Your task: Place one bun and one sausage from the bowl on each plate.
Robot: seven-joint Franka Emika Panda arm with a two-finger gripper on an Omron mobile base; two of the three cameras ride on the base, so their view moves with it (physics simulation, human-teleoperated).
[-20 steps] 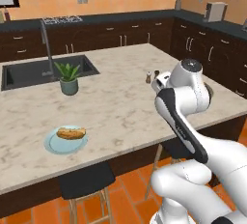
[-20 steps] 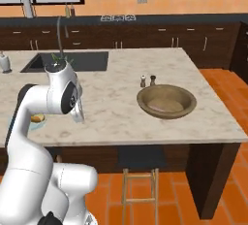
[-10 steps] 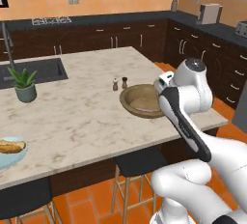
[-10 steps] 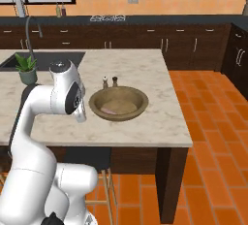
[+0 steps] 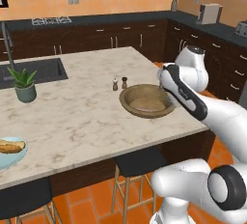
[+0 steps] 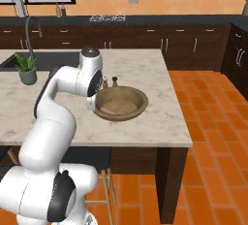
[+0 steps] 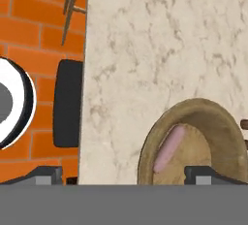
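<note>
The brown wooden bowl (image 5: 126, 97) sits near the island counter's right end, and a pinkish sausage (image 5: 144, 107) lies inside it. In the hand view the bowl (image 7: 151, 144) is at the lower right with the sausage (image 7: 169, 147) in it. My gripper (image 7: 125, 175) is open and holds nothing. It hangs over the counter's near edge, just beside the bowl's rim. From the right base view the gripper (image 6: 91, 104) points down at the left side of the bowl (image 6: 140, 104). A pale blue plate (image 5: 14, 158) with a golden-tan bun (image 5: 10, 146) on it sits at the far left.
Salt and pepper shakers (image 5: 119, 83) stand just behind the bowl. A potted plant (image 5: 23, 84) stands beside the sink (image 5: 36, 71). Dark stools (image 7: 68, 103) are tucked under the counter's near edge, above orange brick floor.
The base has driven to the right along the island, so both base views shifted. The bowl now lies right under the hand and the plate sits at the left edge. The gripper stays open.
</note>
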